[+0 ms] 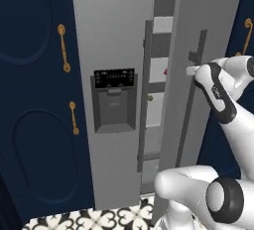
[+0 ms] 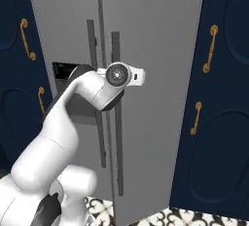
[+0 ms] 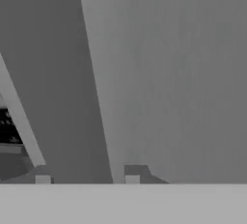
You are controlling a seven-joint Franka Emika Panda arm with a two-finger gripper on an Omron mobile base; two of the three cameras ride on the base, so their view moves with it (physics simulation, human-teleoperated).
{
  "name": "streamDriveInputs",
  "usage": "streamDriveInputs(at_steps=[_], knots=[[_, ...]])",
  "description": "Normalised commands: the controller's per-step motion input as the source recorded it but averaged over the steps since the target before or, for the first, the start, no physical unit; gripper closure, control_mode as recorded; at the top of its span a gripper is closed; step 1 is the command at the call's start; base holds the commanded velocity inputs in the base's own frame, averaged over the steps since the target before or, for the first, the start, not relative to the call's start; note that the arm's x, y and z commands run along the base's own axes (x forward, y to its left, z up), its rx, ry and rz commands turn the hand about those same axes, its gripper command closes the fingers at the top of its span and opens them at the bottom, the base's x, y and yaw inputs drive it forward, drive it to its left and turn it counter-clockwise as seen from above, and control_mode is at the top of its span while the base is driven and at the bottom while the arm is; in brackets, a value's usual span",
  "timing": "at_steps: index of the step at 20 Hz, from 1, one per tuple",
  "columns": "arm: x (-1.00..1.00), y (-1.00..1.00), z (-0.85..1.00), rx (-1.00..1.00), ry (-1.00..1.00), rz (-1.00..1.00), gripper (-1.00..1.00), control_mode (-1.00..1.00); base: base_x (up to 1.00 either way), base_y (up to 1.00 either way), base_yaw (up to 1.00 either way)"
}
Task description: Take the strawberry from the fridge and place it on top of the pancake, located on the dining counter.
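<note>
At the fridge [image 1: 119,35] door's edge, gripper [image 1: 190,70].

Fridge [image 1: 119,35] right door [image 1: 208,21] ajar, narrow gap beside the left door's handle [image 1: 144,95] showing pale shelves [image 1: 155,87], door edge and long handle [image 1: 191,105] crowding the opening, navy cabinets [image 1: 34,100] flanking both sides

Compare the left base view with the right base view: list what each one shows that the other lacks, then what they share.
Left base view alone: the dispenser recess seen whole, the right door swung ajar, pale shelves in the gap, and a red speck at its edge, perhaps the strawberry.
Right base view alone: the doors look closed, and two gold-handled cabinets stand to the fridge's right.
Both: the fridge, its dark handles, and the arm reaching the right one.
</note>
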Motion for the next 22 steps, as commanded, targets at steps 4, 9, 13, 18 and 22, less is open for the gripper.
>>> streamDriveInputs(at_steps=[4,9,13,18,22], knots=[[-0.79,-1.00,-0.09,0.07,0.00,0.00,1.00,-1.00,0.00,0.00,0.00],[-0.66,-0.92,-0.01,0.13,0.04,-0.07,-1.00,-1.00,0.00,0.00,0.00],[-0.54,-0.80,0.00,0.07,0.10,-0.13,-1.00,-1.00,0.00,0.00,0.00],[-0.60,-0.86,0.03,0.09,0.06,-0.09,-1.00,-1.00,0.00,0.00,0.00],[-0.87,-0.55,0.17,0.07,0.00,0.00,-1.00,-1.00,0.00,0.00,0.00]])
